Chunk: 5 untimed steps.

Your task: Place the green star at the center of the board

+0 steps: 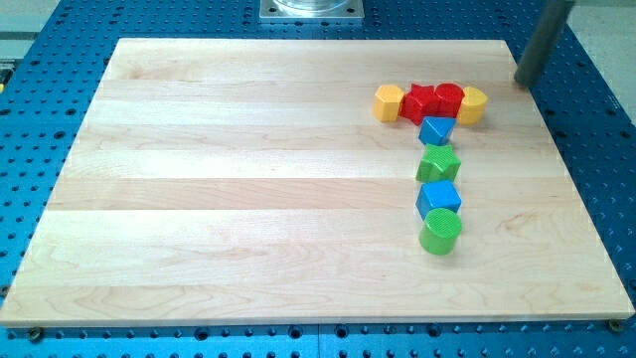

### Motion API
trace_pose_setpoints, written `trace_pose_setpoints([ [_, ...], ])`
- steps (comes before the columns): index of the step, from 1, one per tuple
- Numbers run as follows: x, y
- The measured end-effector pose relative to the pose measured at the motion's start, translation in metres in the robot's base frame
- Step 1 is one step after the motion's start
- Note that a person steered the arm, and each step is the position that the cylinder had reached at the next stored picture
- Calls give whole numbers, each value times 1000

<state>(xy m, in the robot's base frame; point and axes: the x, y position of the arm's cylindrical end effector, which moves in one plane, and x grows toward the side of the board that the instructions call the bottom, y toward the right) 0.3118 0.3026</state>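
The green star [438, 164] lies on the wooden board [248, 189] at the view's right, in a column of blocks. Above it is a blue triangle-like block [435, 129]; below it are a blue cube [438, 198] and a green cylinder [440, 233]. A row above holds a yellow hexagon [388, 101], a red star [420, 101], a red cylinder [449, 99] and a yellow heart [472, 104]. My tip [525, 82] is at the view's top right, right of the yellow heart and apart from all blocks.
The board rests on a blue perforated table [40, 139]. A metal mount [311, 10] shows at the view's top centre. The board's right edge runs just below and right of my tip.
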Motion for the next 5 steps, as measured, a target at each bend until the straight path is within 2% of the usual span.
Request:
trace_pose_setpoints([
  [3, 113, -32],
  [5, 130, -124],
])
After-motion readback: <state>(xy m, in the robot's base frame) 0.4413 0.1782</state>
